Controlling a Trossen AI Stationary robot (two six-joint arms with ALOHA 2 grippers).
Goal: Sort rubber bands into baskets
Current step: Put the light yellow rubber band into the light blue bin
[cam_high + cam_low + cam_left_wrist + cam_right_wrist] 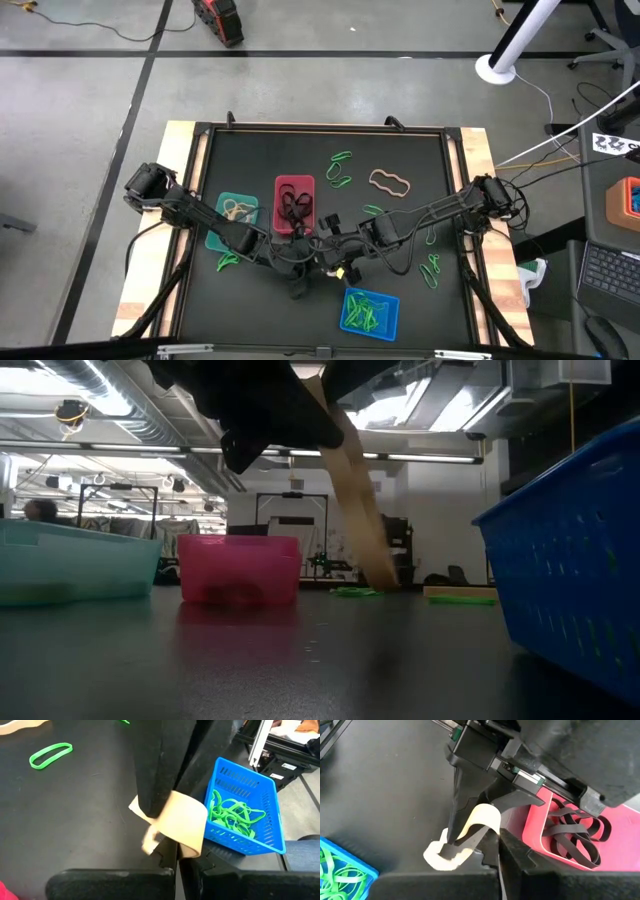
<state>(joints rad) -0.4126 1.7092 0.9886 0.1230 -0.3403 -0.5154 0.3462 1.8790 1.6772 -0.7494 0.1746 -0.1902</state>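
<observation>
A tan rubber band hangs between my two grippers above the middle of the table. Both are shut on it: my left gripper reaches in from the left, my right gripper from the right. In the high view they meet just below the red basket, which holds black bands. The teal basket holds tan bands. The blue basket near the front edge holds green ones. Another tan band and green bands lie flat on the mat. My left gripper pinches the tan band's lower part between its two shut fingers, which slant down from the table's left. The band curls upward from there. My right gripper pinches the band's upper loop between its shut fingers, which slant down from the right. The band's lowest end hangs straight down, clear above the mat.
More green bands lie at the right and by the teal basket. The black mat has bare room at the back left. Wooden table edges frame it left and right.
</observation>
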